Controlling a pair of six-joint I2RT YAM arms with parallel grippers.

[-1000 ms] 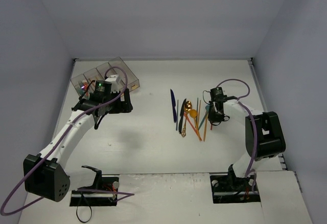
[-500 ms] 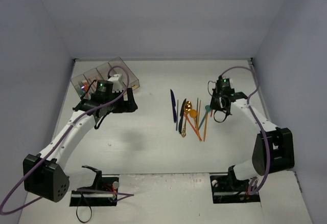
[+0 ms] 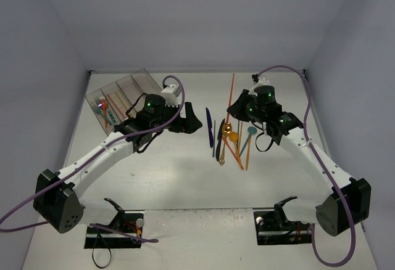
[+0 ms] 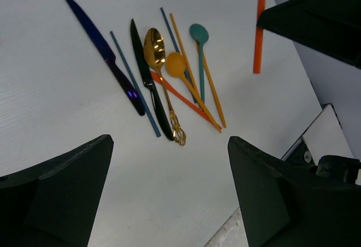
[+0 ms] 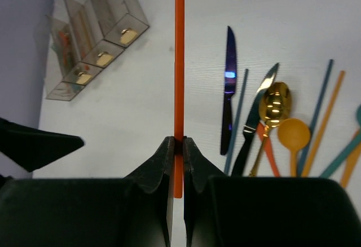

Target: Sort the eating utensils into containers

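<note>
Hidden: the far end of the orange stick (image 5: 179,61) is cut off at the top of the right wrist view. In the pile, thin sticks slip under the spoons, so I cannot count them all.
Hard to see: some small bright pieces lie in the left-hand bins. I cannot tell what each one is.
Writing: each bin has a small tan label (image 5: 128,35) on its end. No words can be read.
Left tool (image 3: 188,120): its fingers are spread wide and hold nothing. It hangs between the containers and the pile.
Right tool: pinched tight on the orange stick, near the far side of the pile.
Eating utensils (image 3: 229,139): most lie in a pile at the middle of the desk (image 3: 166,177). There is a dark blue knife (image 4: 101,47), a black knife (image 4: 148,83), a gold spoon (image 4: 155,49), an orange spoon (image 4: 177,66) and a teal spoon (image 4: 198,34).
Containers (image 3: 147,74): four clear bins in a row, set slanting at the far left corner of the desk.
Room: white desk shows between the bins and the pile. Walls (image 3: 185,17) stand close at the left, far and right edges.
</note>
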